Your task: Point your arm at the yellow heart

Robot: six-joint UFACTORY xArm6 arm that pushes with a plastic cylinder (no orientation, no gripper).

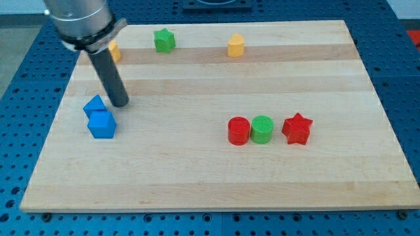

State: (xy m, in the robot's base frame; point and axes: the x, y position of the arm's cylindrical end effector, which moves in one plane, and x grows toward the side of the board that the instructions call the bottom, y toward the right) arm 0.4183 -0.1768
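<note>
Two yellow blocks lie near the view's top. One yellow block [115, 52] is at the top left, partly hidden behind the rod, so I cannot tell its shape. The other yellow block [235, 46] is at the top centre and looks pointed at its top; I cannot tell which of the two is the heart. My tip [120, 104] rests on the board at the left, just right of a blue block [95, 105]. It is well below the top-left yellow block and far left of the other.
A blue cube [102, 124] sits just below the other blue block. A green star [164, 40] lies at the top. A red cylinder [239, 130], a green cylinder [262, 128] and a red star [296, 128] stand in a row at the centre right. The wooden board [210, 177] ends in blue perforated table.
</note>
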